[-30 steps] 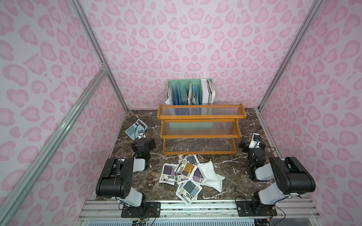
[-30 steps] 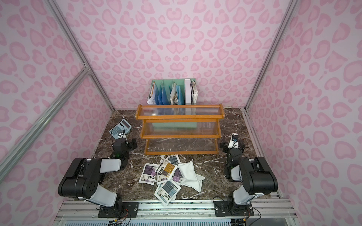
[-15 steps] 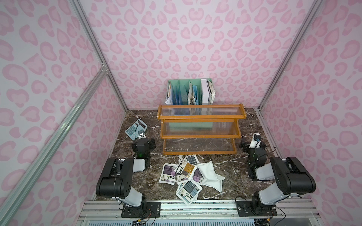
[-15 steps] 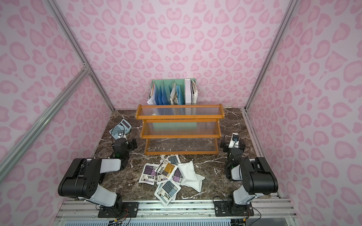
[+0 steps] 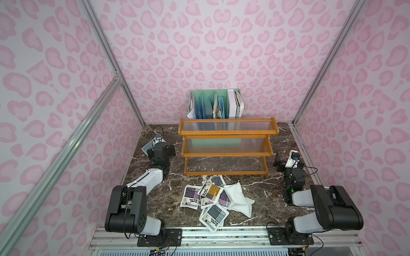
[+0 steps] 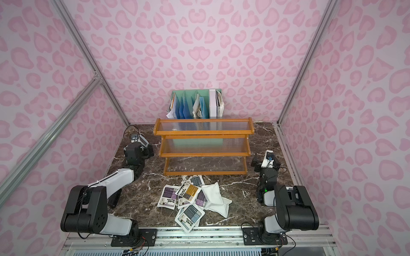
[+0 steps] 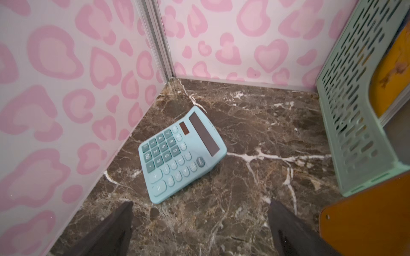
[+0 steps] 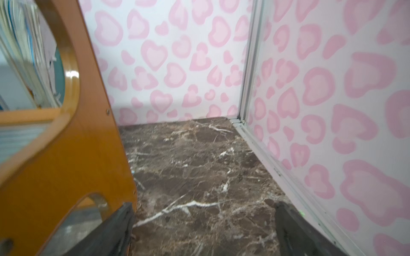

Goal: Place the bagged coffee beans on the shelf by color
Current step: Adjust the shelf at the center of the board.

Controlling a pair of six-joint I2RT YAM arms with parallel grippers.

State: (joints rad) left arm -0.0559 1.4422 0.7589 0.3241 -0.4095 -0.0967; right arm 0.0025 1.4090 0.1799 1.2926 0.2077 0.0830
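While our left gripper [image 7: 200,202] and right gripper [image 8: 204,205] gape wide and empty, the bagged coffee beans [image 5: 213,191] lie heaped between the shelf [image 5: 227,153] and the front edge of the marble table [image 5: 266,195].
We see flat, pillowy white pouches overlapping, purple, orange and grey-blue labels showing; the shelf's orange wood tiers carry clear ribbed panels, and a smooth light-blue calculator [image 7: 180,153] sits near the left edge.

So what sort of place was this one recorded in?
Probably a purpose-built robot test booth, not a real shop or home: pink heart-print wall panels on bare aluminium frame posts box in a brown marble-look tabletop.
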